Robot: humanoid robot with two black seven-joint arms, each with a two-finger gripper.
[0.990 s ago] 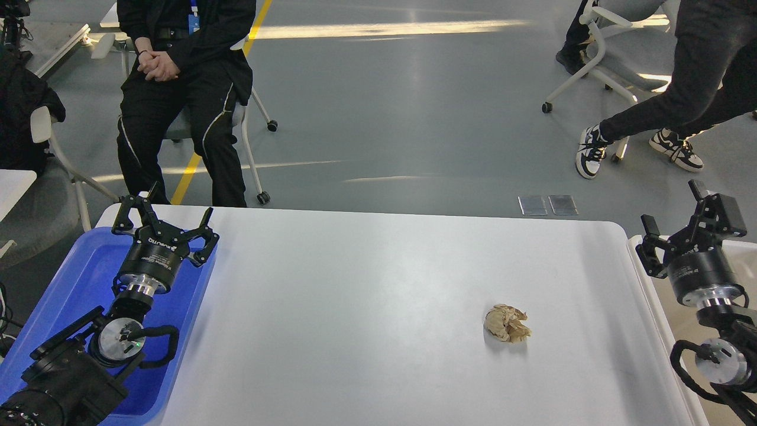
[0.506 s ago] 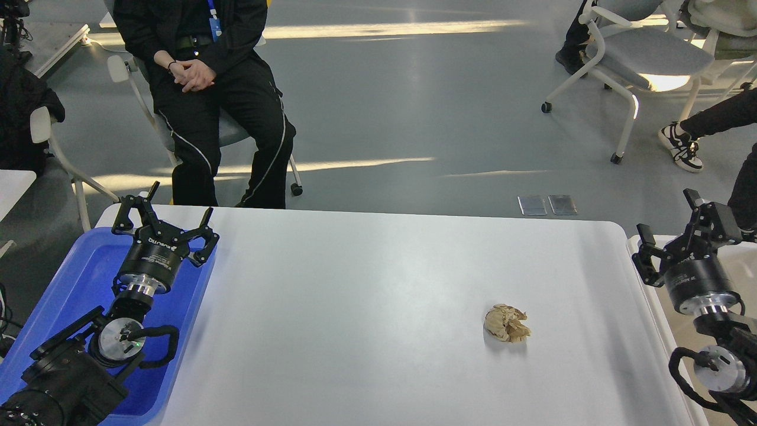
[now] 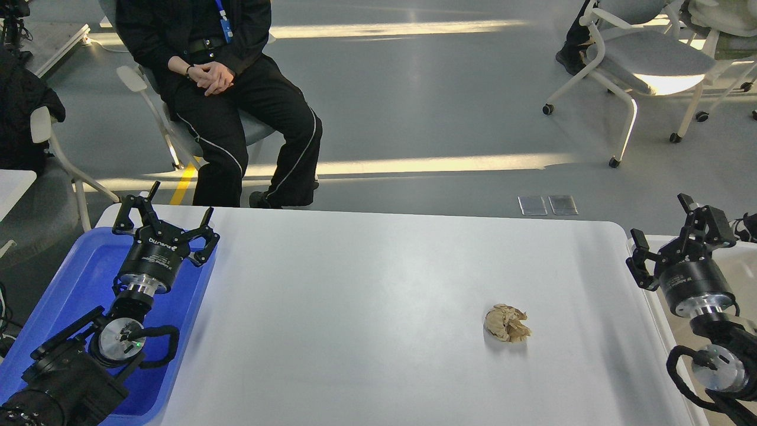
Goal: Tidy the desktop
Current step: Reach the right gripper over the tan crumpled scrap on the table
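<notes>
One crumpled tan paper wad (image 3: pixel 507 323) lies right of centre on the smooth white desk (image 3: pixel 355 307). Both hands, left (image 3: pixel 165 222) and right (image 3: pixel 674 245), hover open and empty; the right should descend squarely over it.

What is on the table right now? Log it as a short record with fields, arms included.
surface: white desktop, rounded corners
item on it: one crumpled tan paper wad, right of centre, touched by nothing
left side: blue tray at the desktop's left edge
right side: pale bin with white rim, only partly in view
left end effector: open, holding nothing, above the tray's far corner
right end effector: open, holding nothing, over the desktop's right edge, apart from the wad
background: seated person in black, grey chairs
</notes>
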